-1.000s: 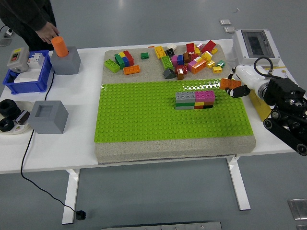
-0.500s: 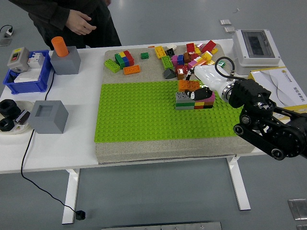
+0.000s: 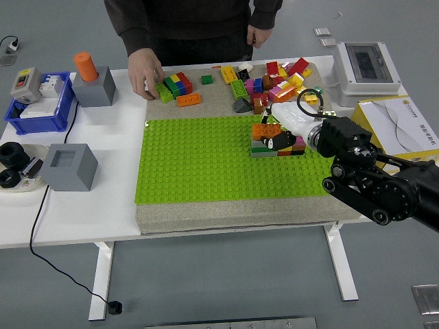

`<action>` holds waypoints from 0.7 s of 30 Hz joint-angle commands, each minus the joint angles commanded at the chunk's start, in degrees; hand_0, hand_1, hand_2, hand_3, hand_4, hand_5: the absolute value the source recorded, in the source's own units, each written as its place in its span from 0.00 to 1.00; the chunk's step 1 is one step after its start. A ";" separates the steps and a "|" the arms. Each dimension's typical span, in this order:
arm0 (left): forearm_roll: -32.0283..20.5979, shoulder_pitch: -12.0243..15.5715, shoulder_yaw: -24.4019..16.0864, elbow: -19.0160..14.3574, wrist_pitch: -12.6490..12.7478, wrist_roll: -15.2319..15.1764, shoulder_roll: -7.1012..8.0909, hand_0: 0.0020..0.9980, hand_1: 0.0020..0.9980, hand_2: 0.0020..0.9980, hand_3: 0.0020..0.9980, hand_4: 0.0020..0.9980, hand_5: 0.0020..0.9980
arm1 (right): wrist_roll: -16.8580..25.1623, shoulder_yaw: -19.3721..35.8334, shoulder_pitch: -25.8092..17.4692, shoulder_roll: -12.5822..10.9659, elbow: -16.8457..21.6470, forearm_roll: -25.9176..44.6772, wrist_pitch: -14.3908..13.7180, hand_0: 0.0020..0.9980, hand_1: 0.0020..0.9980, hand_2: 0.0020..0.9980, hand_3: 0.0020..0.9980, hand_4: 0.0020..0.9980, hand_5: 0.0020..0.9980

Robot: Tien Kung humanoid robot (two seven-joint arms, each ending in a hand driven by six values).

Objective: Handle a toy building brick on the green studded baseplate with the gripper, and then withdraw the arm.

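Observation:
The green studded baseplate (image 3: pixel 206 164) lies on a beige mat in the middle of the table. A low stack of bricks (image 3: pixel 293 145), with grey, pink, green and yellow ones, stands on its right part. My right hand (image 3: pixel 276 134) reaches in from the right and is shut on an orange brick (image 3: pixel 264 129). It holds the brick on top of the stack's left end, over the grey brick. The black fingertips (image 3: pixel 273 143) curl down in front of the stack. The left arm is out of view.
Loose bricks (image 3: pixel 271 81) lie in a pile behind the baseplate, and a smaller group (image 3: pixel 180 85) lies to the left. A person's hand (image 3: pixel 144 79) rests by a lime brick (image 3: pixel 162 95). Grey blocks (image 3: pixel 68 166), an orange cylinder (image 3: pixel 86 66), a blue bin (image 3: pixel 41 110) and a white box (image 3: pixel 367 65) stand around.
My right arm carried the orange brick left from the baseplate's right edge onto the stack. The person stepped in behind the table and put a hand down by the lime brick.

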 joint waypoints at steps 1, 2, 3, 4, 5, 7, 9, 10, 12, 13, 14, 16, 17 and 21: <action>0.01 -0.01 -0.01 0.00 0.00 0.00 -0.01 0.79 0.80 0.75 0.44 1.00 0.87 | 0.05 -0.18 0.01 0.01 -0.06 0.10 0.00 0.81 0.78 0.81 0.59 0.60 0.23; 0.04 -0.01 -0.01 0.00 -0.01 0.02 -0.02 0.79 0.81 0.75 0.44 1.00 0.87 | 0.11 -0.37 0.02 0.02 -0.11 0.18 -0.01 0.81 0.78 0.81 0.59 0.62 0.23; 0.09 -0.01 -0.04 0.00 -0.02 0.04 -0.02 0.79 0.81 0.75 0.44 1.00 0.87 | 0.17 -0.49 0.03 0.04 -0.13 0.24 -0.01 0.81 0.78 0.81 0.59 0.62 0.23; 0.16 0.00 -0.08 0.00 -0.03 0.05 -0.02 0.79 0.81 0.75 0.44 1.00 0.87 | 0.23 -0.61 0.05 0.06 -0.15 0.27 -0.03 0.81 0.78 0.81 0.59 0.62 0.23; 0.22 0.01 -0.11 0.00 -0.04 0.06 -0.02 0.79 0.81 0.75 0.44 1.00 0.87 | 0.27 -0.66 0.06 0.08 -0.15 0.28 -0.04 0.81 0.78 0.81 0.59 0.62 0.23; 0.35 0.04 -0.18 0.00 -0.06 0.08 -0.02 0.79 0.81 0.75 0.44 1.00 0.87 | 0.33 -0.78 0.11 0.14 -0.18 0.27 -0.06 0.81 0.78 0.81 0.59 0.62 0.23; 0.48 0.06 -0.24 0.00 -0.08 0.09 -0.01 0.79 0.80 0.75 0.44 1.00 0.87 | 0.38 -0.85 0.14 0.20 -0.24 0.28 -0.09 0.81 0.78 0.82 0.59 0.63 0.22; 0.54 0.08 -0.27 0.00 -0.09 0.10 -0.01 0.79 0.80 0.75 0.44 1.00 0.87 | 0.42 -0.89 0.15 0.25 -0.33 0.31 -0.12 0.81 0.78 0.82 0.59 0.63 0.22; 0.58 0.11 -0.29 0.00 -0.10 0.10 -0.02 0.79 0.80 0.75 0.44 1.00 0.87 | 0.46 -0.95 0.15 0.32 -0.46 0.35 -0.16 0.81 0.78 0.82 0.59 0.63 0.22; 0.59 0.12 -0.29 0.00 -0.10 0.10 -0.02 0.79 0.80 0.75 0.44 1.00 0.87 | 0.49 -0.99 0.15 0.36 -0.54 0.38 -0.18 0.81 0.78 0.82 0.59 0.63 0.22; 0.61 0.13 -0.29 0.00 -0.11 0.10 -0.02 0.79 0.80 0.75 0.44 1.00 0.87 | 0.52 -1.04 0.15 0.42 -0.66 0.43 -0.19 0.81 0.78 0.82 0.59 0.63 0.22; 0.60 0.15 -0.26 0.00 -0.10 0.10 -0.02 0.79 0.80 0.75 0.44 1.00 0.87 | 0.56 -1.08 0.15 0.49 -0.80 0.49 -0.23 0.81 0.78 0.82 0.59 0.63 0.22; 0.62 0.15 -0.27 0.00 -0.10 0.08 -0.01 0.79 0.80 0.75 0.44 1.00 0.87 | 0.59 -1.09 0.14 0.52 -0.86 0.50 -0.28 0.81 0.78 0.82 0.59 0.63 0.22; 0.67 0.12 -0.27 0.00 -0.11 0.05 0.05 0.79 0.81 0.75 0.44 1.00 0.87 | 0.70 -1.03 0.18 0.54 -0.94 0.51 -0.52 0.81 0.78 0.82 0.65 0.64 0.22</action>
